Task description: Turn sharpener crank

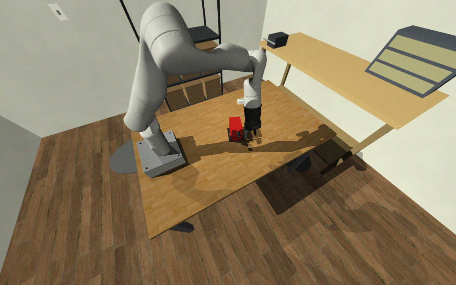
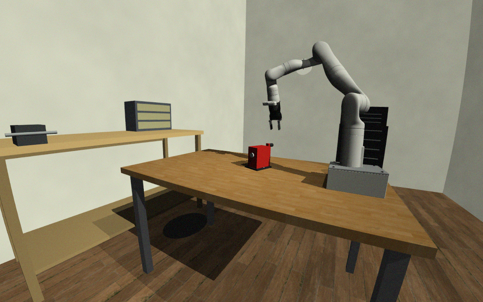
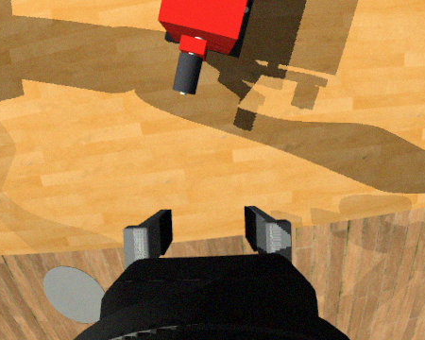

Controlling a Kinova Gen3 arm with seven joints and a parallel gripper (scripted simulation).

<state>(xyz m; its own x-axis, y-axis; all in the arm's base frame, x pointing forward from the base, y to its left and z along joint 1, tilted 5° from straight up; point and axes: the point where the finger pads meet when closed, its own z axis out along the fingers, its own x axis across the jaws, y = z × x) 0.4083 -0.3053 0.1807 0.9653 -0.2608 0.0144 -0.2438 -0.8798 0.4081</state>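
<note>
The pincer (image 2: 274, 126) hangs wide open and empty, the red sharpener (image 2: 258, 157) on the bench (image 2: 235, 180) below it.

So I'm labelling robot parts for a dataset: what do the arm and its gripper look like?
The arm is smooth, rounded, light grey tube segments on a grey box base. No cables or markings show. The gripper has a black body and two short, flat grey-faced fingers.
</note>
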